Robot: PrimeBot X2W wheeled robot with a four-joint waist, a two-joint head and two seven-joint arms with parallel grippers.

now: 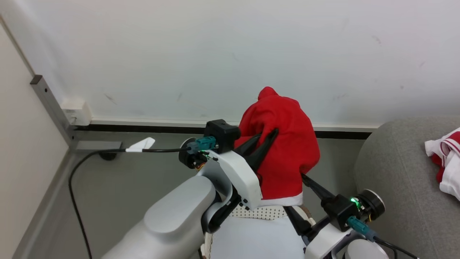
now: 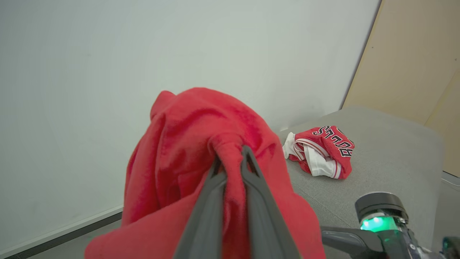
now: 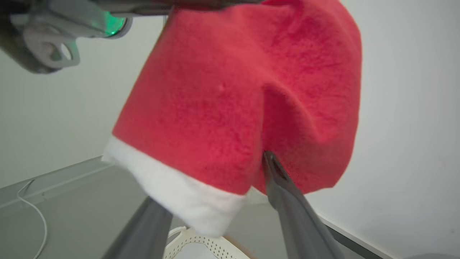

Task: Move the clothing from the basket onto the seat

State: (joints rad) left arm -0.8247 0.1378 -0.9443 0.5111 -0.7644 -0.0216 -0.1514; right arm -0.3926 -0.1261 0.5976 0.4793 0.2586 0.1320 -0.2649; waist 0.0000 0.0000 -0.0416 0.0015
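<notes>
A white wall (image 1: 230, 54) is seen behind, a black cable (image 1: 77, 169) hangs in the air from the left wrist, and a second garment (image 2: 325, 151) lettered "BULLS" is found crumpled on the grey seat (image 1: 395, 172) at the right. The red garment (image 1: 284, 144) is held above the basket (image 3: 201, 242), draped over the left pincer (image 2: 230, 162), which is closed tight on a fold near its top. The right pincer (image 3: 212, 180) is spread wide beneath the white hem, one fingertip set against a crease and nothing gripped.
</notes>
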